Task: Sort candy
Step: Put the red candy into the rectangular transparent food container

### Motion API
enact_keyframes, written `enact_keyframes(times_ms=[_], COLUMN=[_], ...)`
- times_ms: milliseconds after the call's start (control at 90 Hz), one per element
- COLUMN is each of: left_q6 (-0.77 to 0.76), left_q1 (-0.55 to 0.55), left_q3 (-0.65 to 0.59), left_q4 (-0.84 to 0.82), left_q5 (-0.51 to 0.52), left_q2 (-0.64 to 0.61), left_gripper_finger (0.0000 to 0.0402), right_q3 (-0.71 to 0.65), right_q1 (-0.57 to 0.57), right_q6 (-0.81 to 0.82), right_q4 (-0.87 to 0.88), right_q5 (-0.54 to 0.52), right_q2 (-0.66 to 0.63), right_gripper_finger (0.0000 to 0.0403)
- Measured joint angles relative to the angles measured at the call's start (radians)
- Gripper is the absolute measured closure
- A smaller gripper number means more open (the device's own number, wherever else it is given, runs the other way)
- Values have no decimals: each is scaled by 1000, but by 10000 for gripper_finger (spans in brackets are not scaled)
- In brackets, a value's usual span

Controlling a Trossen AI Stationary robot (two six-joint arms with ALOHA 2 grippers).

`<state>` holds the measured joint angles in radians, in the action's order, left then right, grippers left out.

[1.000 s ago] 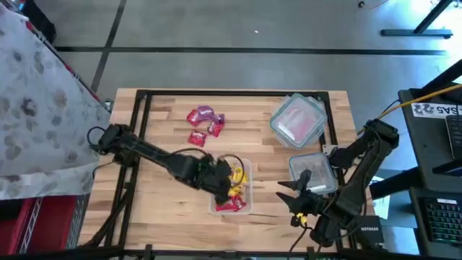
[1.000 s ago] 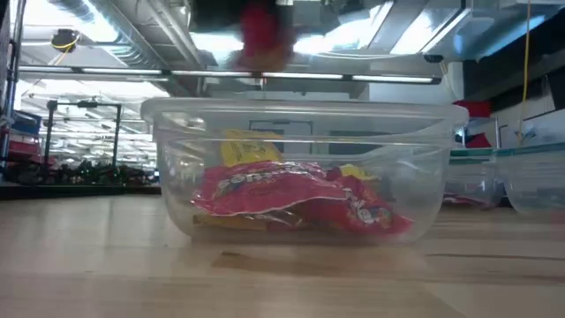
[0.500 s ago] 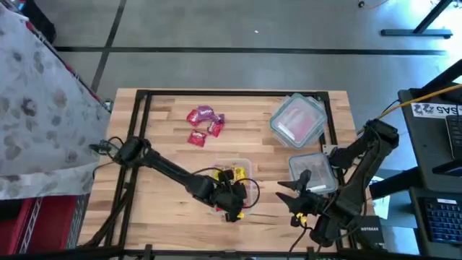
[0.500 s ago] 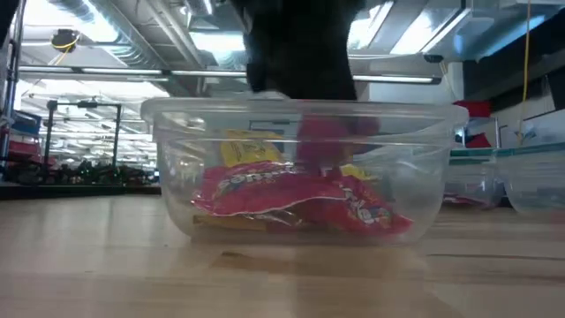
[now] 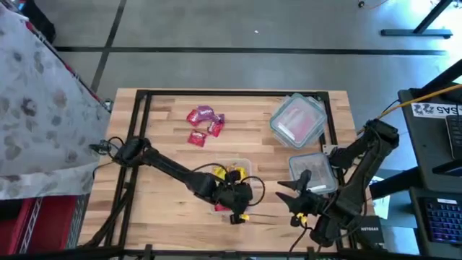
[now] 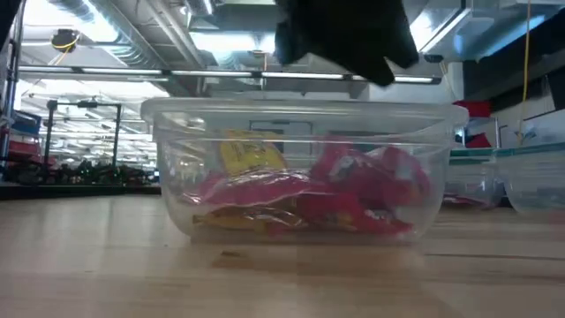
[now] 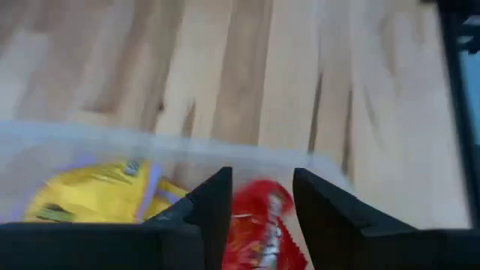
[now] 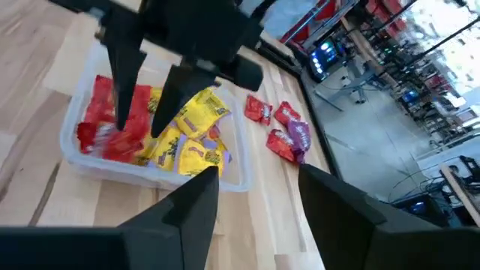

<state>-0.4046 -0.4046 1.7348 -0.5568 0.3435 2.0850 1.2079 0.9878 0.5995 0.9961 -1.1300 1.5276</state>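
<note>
Your pale wooden slatted table point(image 5: 166, 209) carries everything, and on it the open clear rectangular plastic tub point(image 6: 300, 172) sits right under your left gripper point(image 7: 261, 196). That gripper hangs over the tub's end nearest the table's front edge, fingers spread with a gap between them and nothing pinched; the red wrapped candy packet point(image 7: 259, 225) shows in that gap, lying loose in the tub just beside a yellow packet point(image 7: 90, 196).

Your right gripper point(image 8: 251, 187) waits off to the side, fingers also apart and empty, looking across at the tub. Close by its arm are a lidded clear container with pink contents point(image 5: 297, 119) and a smaller clear tub point(image 5: 313, 170).

Well beyond the left gripper, toward the far edge, the small loose cluster of red and purple packets point(image 5: 204, 123) lies on bare wood.

What could go wrong, as I judge it: the tub looks light and unsecured, so a finger catching its rim on the way up or down could drag or tip it. The packets overlap, so a closing grip could take two colours at once, or a crinkly wrapper could slip free.

Hard to make out: from above, the left arm covers most of the tub, so you cannot count packets there. The level view shows the dark, blurred gripper above the rim, with its fingertips in view. Whether the smaller clear tub holds anything I cannot tell.
</note>
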Motion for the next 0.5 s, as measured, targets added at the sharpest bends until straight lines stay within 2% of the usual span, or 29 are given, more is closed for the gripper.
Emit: enact_keyframes(times_ms=[100,178,300,411,500], left_q6=[19,-21,-241,-456,-595], left_q1=[0,2,41,122,196], left_q3=[27,57,86,85,85], left_q4=[-95,-223,-548,-845,-1009], left_q5=[24,96,238,264,283], left_q2=[-1,-1,-2,-2,-2], left_gripper_finger=[274,274,274,274,274], right_q3=[0,0,0,0,0], right_q1=[0,0,0,0,0], right_q6=[1,2,1,1,-1], right_q4=[-2,-7,-9,-8,-9], right_q5=[-12,-19,-11,-2,-1], right_q2=[0,0,0,0,0], right_gripper_finger=[231,231,231,231,231])
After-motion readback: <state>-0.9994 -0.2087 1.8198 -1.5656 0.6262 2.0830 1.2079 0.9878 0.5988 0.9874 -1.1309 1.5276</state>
